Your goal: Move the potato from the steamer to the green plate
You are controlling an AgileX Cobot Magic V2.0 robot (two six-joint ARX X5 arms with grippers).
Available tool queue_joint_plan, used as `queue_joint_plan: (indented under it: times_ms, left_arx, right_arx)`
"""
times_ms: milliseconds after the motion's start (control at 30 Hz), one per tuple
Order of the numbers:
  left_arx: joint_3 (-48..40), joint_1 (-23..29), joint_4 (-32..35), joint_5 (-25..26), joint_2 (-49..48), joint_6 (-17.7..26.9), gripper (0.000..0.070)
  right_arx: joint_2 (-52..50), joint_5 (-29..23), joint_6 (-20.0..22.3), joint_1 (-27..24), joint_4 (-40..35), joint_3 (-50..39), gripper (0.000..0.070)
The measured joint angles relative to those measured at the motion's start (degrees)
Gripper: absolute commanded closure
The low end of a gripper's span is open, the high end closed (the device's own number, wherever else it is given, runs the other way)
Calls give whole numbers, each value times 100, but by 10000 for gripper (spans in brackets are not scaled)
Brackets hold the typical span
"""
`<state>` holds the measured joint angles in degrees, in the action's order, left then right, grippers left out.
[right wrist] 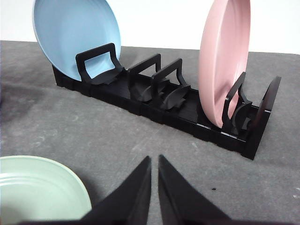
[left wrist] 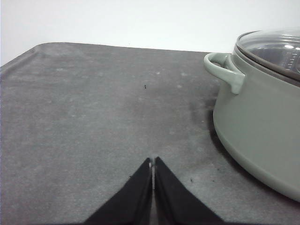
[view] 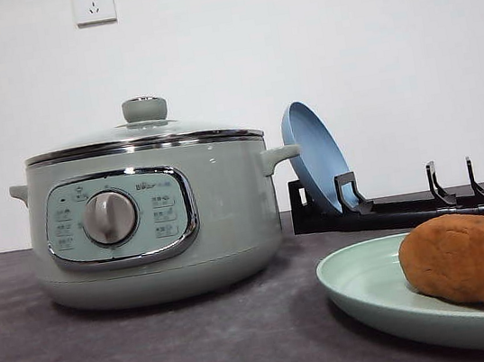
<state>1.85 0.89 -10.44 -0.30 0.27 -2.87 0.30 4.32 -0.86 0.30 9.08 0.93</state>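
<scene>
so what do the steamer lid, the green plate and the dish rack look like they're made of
Steamer lid: clear glass, see-through in the left wrist view, with a chrome-looking rim. Green plate: smooth satin finish with soft highlights, likely plastic or glazed ceramic. Dish rack: black moulded plastic, by its look.

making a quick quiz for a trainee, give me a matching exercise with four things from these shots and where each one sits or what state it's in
Things:
1. potato
2. blue plate
3. pink plate
4. glass lid

Places or states:
A. closed on the steamer
B. standing on edge at the rack's end nearest the steamer
C. lying on the green plate
D. standing on edge near the rack's far end from the steamer

Pairs: 1-C, 2-B, 3-D, 4-A
</scene>
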Motion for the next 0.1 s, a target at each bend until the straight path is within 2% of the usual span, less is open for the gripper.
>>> queue_joint_plan:
  times_ms: [100]
  left_arx:
    - [0, 0, 0, 0, 0, 0, 700]
  right_arx:
    - [0, 0, 0, 0, 0, 0, 685]
